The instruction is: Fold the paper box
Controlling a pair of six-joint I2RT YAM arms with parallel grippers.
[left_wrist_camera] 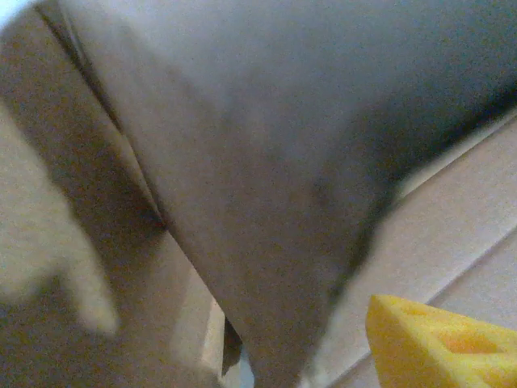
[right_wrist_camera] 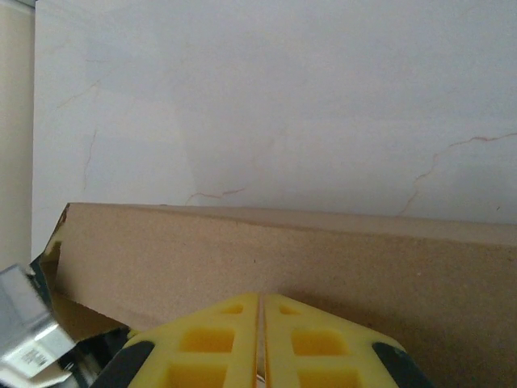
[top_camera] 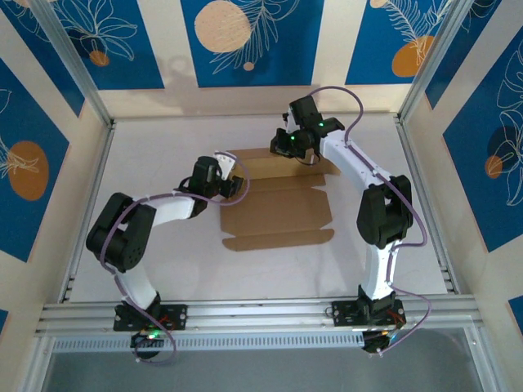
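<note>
Table [top_camera: 163, 261] is carrying the paper box [top_camera: 278, 212] at its centre, brown cardboard lying mostly flat, with the 12 o'clock panel tilting up. Right end effector [top_camera: 286, 145] is hovering at that panel, its yellow pads [right_wrist_camera: 234, 339] slightly apart, nearly closed. Left end effector [top_camera: 231, 167] is sitting at the box's 10 o'clock corner, a blurred flap crowding one finger [left_wrist_camera: 436, 343]; it is partly open.

The tabletop [top_camera: 278, 278] is pale white with faint thin veins. The paper box [top_camera: 278, 216], brown and creased, lies opened out directly on it, and white tabletop surface shows beyond the paper box's near, left and far edges.
</note>
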